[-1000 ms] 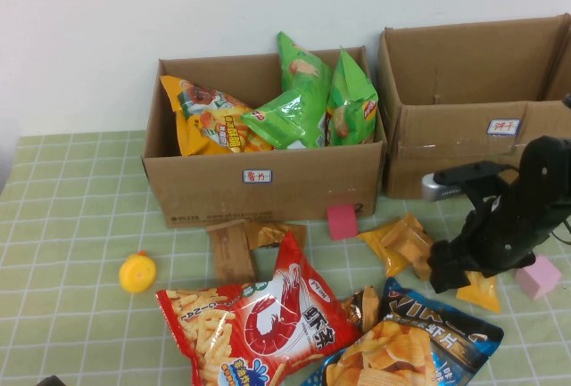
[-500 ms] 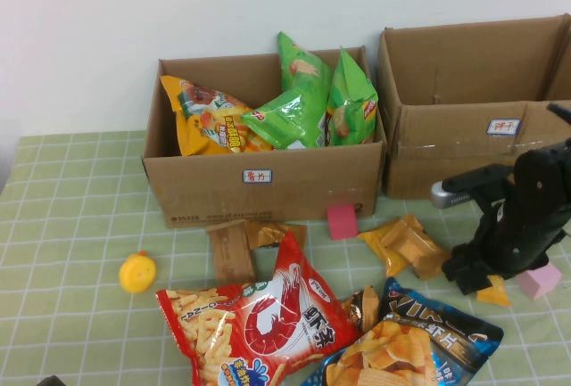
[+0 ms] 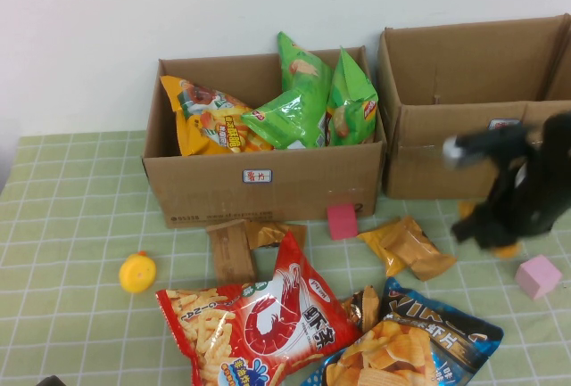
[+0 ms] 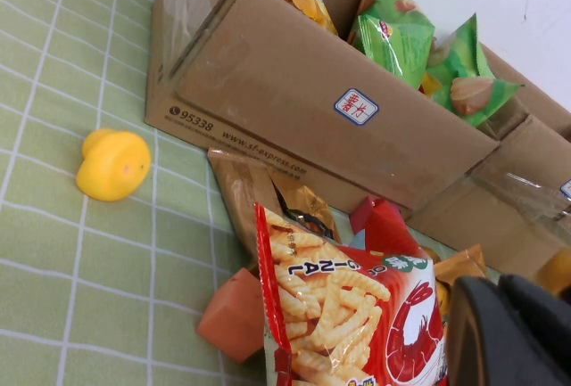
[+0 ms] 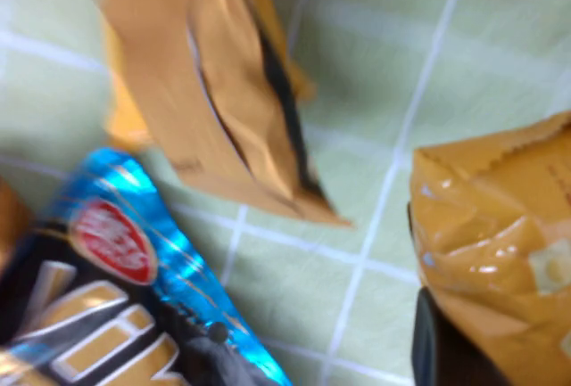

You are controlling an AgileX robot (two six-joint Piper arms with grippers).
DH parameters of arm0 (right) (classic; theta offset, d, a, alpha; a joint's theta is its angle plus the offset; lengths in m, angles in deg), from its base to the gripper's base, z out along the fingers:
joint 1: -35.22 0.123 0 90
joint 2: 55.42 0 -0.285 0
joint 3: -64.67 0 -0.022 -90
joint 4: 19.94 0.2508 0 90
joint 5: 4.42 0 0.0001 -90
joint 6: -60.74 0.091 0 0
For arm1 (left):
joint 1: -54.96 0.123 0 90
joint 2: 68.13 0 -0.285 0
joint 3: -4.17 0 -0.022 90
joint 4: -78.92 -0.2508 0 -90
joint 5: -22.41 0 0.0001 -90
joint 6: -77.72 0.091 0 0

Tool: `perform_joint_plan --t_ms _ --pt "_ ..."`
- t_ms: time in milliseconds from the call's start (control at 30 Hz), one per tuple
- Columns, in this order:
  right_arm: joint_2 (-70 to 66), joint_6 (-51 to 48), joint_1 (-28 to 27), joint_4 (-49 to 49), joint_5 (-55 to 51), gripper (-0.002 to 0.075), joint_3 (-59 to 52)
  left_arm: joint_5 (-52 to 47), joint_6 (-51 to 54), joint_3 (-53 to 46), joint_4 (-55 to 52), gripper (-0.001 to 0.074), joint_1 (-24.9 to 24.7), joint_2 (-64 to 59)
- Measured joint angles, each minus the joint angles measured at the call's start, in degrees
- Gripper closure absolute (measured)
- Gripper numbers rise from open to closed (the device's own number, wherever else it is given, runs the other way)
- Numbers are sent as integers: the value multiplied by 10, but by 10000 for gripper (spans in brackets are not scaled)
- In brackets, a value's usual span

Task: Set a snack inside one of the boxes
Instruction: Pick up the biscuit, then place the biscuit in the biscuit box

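Note:
My right gripper [image 3: 489,234] hangs above the table in front of the right cardboard box [image 3: 446,145], blurred by motion. It is shut on a small orange snack packet [image 3: 508,250], which shows at the right edge of the right wrist view [image 5: 500,225] above a dark finger [image 5: 442,350]. The left cardboard box [image 3: 268,181] holds green and orange chip bags. My left gripper [image 4: 513,337] is raised at the near left, shut and empty, beside the red shrimp-chip bag [image 4: 348,315].
On the cloth lie a gold packet [image 3: 412,248], a blue chip bag [image 3: 419,350], the red shrimp-chip bag [image 3: 259,324], brown packets [image 3: 232,248], two pink cubes [image 3: 539,276] [image 3: 342,221] and a yellow duck [image 3: 137,272]. An orange block [image 4: 236,315] shows near the left gripper.
My right gripper has moved right and risen from the cloth with the orange packet in it, toward the right box. The left arm has not moved.

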Motion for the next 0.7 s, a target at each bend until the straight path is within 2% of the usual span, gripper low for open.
perform_joint_plan --t_ms 133,267,433,567,633,700 --pt "89 -25 0 -12 -6 531 10 0 0 0 0 736 0 0" --pt "168 -23 0 -24 78 531 24 0 0 0 0 736 0 0" --pt "160 11 -3 -25 200 531 54 0 0 0 -1 736 0 0" --pt "105 33 -17 -27 236 530 102 0 0 0 18 736 0 0" --pt "72 48 -27 -26 246 494 125 0 0 0 33 736 0 0" --pt "34 68 -38 -26 252 405 146 0 0 0 39 736 0 0"
